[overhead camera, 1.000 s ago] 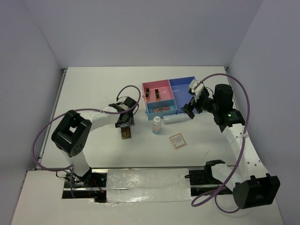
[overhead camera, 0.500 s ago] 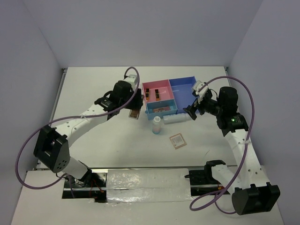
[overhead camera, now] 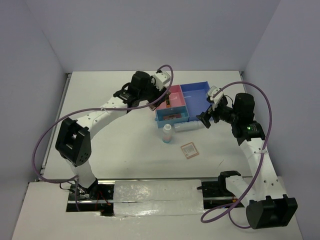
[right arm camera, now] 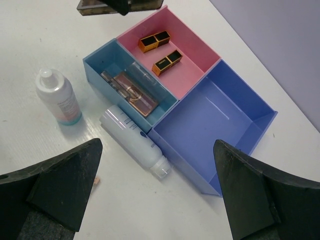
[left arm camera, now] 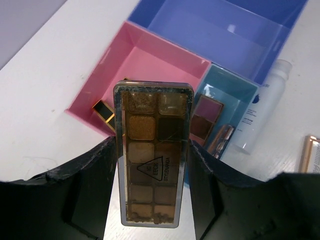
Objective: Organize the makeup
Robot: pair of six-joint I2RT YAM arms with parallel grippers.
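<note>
I held the long palette [left arm camera: 152,165], clamped by its edges in my left gripper [left arm camera: 151,150], over the pink bay [left arm camera: 145,65] of the tray [left arm camera: 220,35]: the placing step. Next, I judged, it needed lowering and release. Glossy rectangular case, matte brown pans. My right gripper [right arm camera: 157,150] hung wide apart, empty, near the tray.
</note>
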